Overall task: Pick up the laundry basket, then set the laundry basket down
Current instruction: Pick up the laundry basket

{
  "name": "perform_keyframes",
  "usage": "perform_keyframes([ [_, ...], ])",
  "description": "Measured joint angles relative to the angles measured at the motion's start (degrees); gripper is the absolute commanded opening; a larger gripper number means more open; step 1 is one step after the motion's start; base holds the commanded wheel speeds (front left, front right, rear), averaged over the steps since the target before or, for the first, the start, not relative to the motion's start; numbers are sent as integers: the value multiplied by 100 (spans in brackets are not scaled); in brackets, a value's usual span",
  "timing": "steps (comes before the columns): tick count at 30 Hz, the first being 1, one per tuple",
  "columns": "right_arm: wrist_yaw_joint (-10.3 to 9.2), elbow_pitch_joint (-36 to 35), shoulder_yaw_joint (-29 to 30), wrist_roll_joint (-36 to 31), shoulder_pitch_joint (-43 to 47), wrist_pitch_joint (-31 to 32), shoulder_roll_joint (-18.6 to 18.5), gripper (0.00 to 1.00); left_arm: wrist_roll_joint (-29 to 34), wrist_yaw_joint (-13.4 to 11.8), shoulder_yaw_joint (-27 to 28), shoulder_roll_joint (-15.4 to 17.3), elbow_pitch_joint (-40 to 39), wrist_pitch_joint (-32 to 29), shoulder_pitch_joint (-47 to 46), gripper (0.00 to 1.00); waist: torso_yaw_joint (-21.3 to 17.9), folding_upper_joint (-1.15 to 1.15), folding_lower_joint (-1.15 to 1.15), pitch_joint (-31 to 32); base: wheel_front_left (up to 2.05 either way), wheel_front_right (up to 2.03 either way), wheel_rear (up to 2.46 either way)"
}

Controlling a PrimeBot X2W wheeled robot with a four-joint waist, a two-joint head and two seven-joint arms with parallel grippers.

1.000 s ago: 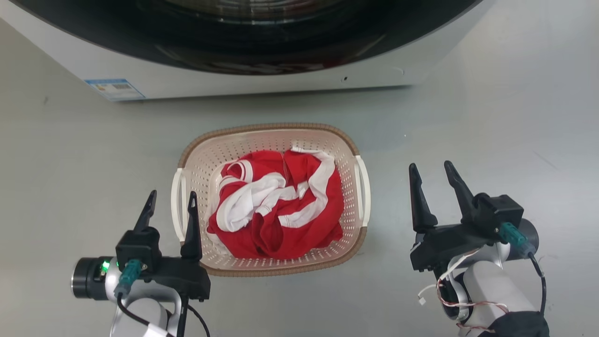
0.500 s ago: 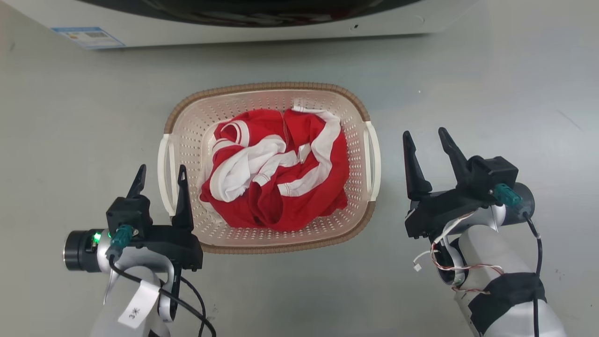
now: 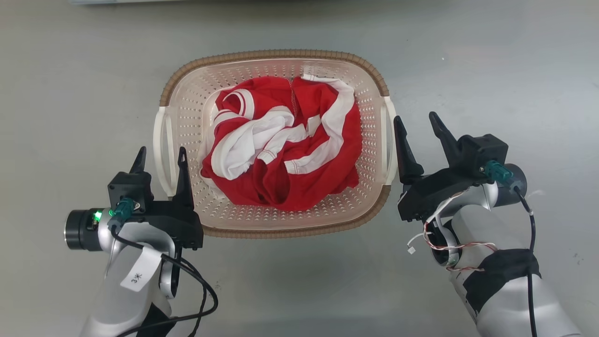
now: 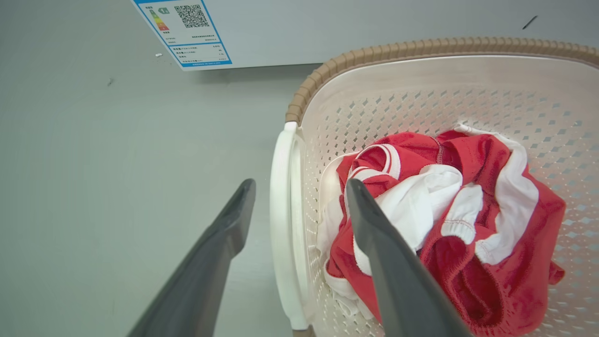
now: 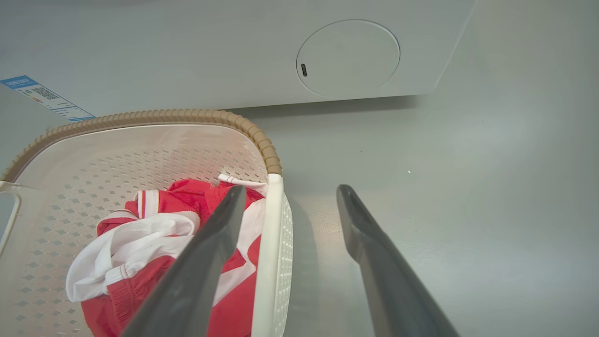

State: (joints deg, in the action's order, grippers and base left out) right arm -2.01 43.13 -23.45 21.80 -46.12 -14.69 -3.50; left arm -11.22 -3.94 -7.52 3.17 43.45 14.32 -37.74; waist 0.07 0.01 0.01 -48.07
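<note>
Closed in on the laundry basket (image 3: 276, 54), with left end effector (image 3: 161, 150) and right end effector (image 3: 415, 117) now straddling its handles, wide open, empty, ready to clamp.

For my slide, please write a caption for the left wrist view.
Open left gripper flanking the white side handle of the laundry basket; red-and-white garment inside.

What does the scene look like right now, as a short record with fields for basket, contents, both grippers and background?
basket: laundry basket standing on grey floor
contents: crumpled red and white garment
left: left gripper open, jaws astride left handle
right: right gripper open, jaws astride right handle
behind: washing machine
</note>
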Motion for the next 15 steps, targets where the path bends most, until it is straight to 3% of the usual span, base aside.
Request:
perform_keyframes([
  [15,-59,548,-501,463,-485,-1,-13,100,-31,93,-11,-27,621,0,-601,100,120,-1,0,-383,0,0,0],
])
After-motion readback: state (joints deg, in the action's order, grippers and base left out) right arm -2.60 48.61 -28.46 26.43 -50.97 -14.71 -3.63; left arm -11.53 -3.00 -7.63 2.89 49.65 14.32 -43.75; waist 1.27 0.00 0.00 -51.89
